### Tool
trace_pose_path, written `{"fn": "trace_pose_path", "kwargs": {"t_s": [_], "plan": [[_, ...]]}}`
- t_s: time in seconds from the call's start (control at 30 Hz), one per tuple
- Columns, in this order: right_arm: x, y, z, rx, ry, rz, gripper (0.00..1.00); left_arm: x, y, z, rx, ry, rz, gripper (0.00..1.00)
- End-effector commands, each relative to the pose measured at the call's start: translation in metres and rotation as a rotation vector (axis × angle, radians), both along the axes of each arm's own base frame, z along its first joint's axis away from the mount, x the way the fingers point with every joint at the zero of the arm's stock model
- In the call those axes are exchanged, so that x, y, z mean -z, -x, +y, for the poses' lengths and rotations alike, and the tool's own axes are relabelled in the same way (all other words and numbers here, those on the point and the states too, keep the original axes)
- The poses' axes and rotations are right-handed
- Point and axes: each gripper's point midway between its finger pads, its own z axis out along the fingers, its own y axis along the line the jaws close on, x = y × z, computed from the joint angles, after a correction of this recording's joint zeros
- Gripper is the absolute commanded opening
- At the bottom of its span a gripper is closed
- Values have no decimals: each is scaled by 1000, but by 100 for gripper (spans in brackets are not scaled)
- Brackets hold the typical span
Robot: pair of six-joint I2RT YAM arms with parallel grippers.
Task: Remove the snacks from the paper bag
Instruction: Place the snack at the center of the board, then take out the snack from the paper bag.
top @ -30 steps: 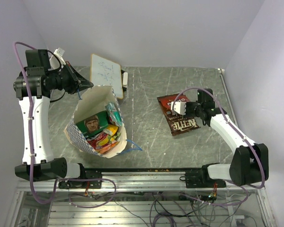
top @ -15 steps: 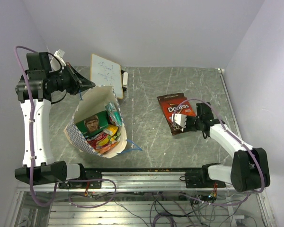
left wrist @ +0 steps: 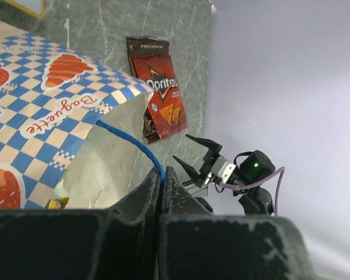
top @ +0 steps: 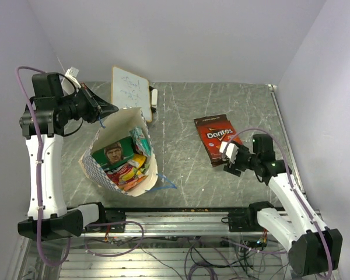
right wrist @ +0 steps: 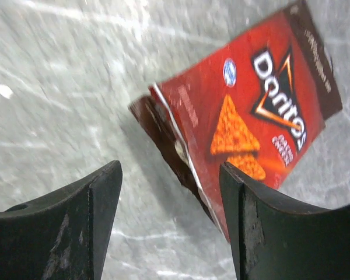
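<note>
Doritos packet [top: 216,133] lying at 11 o'clock of spread-open right gripper [top: 227,160], mostly covering a brown packet [right wrist: 154,119]; left gripper [left wrist: 161,175] pinching bag cord [left wrist: 131,143].

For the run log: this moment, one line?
left gripper shut on bag handle; right gripper open; Doritos packet on table; snacks in bag

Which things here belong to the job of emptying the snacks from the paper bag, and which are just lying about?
Belonging to the job: paper bag; blue cord handle, pinched by the left gripper; green packet and others inside; Doritos packet, already out; open right gripper.

Just lying about: white board beyond the bag.
</note>
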Motion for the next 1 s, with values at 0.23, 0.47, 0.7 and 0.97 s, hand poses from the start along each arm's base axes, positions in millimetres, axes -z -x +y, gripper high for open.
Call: {"fn": "trace_pose_path", "kwargs": {"t_s": [0.23, 0.47, 0.7, 0.97], "plan": [[-187, 21, 139, -184, -595, -44, 68, 0, 22, -11, 70, 24, -34, 7], [-230, 56, 251, -437, -628, -43, 68, -17, 32, -17, 63, 66, -81, 7], [-169, 80, 344, -836, -183, -283, 67, -18, 33, -17, 46, 77, -77, 7], [-98, 45, 394, -951, 71, -459, 65, -10, 30, -15, 54, 52, -25, 7]]}}
